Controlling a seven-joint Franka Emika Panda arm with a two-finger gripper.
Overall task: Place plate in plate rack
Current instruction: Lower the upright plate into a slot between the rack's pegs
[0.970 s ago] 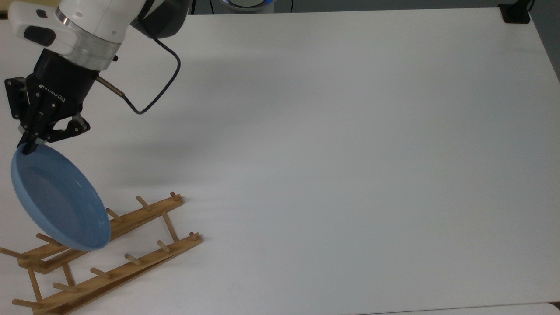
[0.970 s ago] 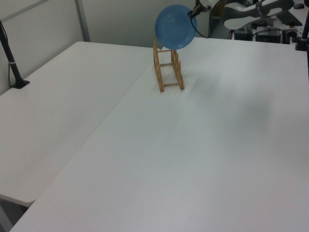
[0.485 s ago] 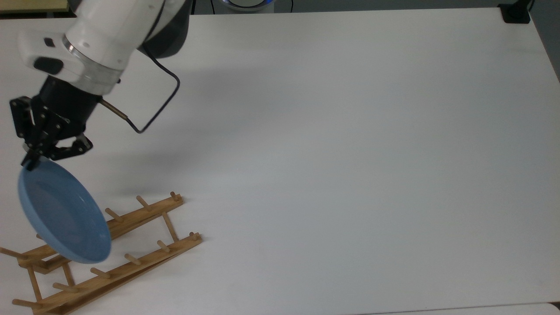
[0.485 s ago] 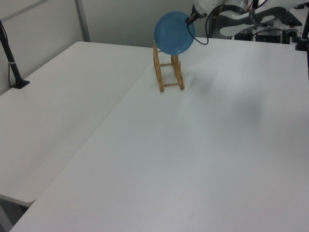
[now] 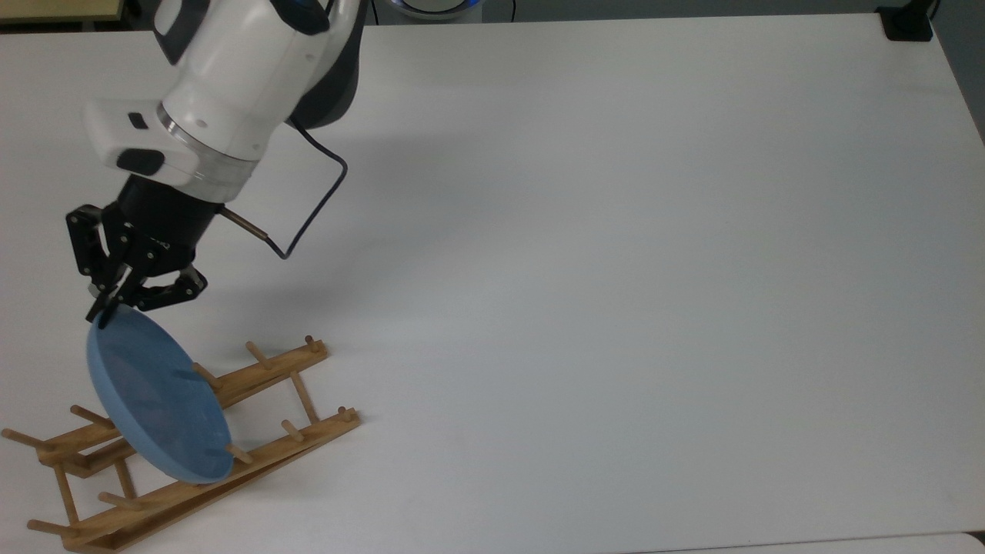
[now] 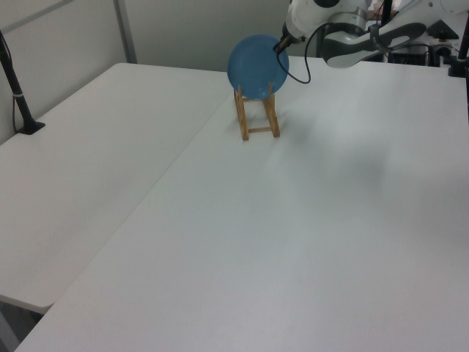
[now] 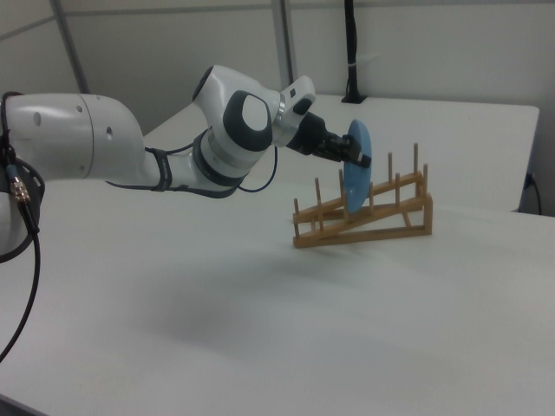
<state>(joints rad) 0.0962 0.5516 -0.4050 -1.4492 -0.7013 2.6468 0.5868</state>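
The light-blue plate point(image 5: 158, 396) stands nearly on edge, its lower part down between the pegs of the wooden plate rack point(image 5: 262, 373). My gripper point(image 5: 104, 312) is shut on the plate's upper rim. In the left view the plate point(image 6: 256, 67) faces the camera above the plate rack point(image 6: 258, 117), with the gripper point(image 6: 278, 48) at its upper right rim. In the right view the plate point(image 7: 357, 178) shows edge-on between pegs of the plate rack point(image 7: 381, 217), and the gripper point(image 7: 357, 159) holds its top edge.
The rack sits on a white table point(image 5: 616, 269) near the top view's lower left corner. A black cable point(image 5: 312, 211) loops off the wrist. A black post base point(image 5: 908, 23) stands at the top view's far right corner.
The arm has moved toward the top view's right and lower, carrying the plate from above the rack's end down in among the pegs. The plate has turned more upright.
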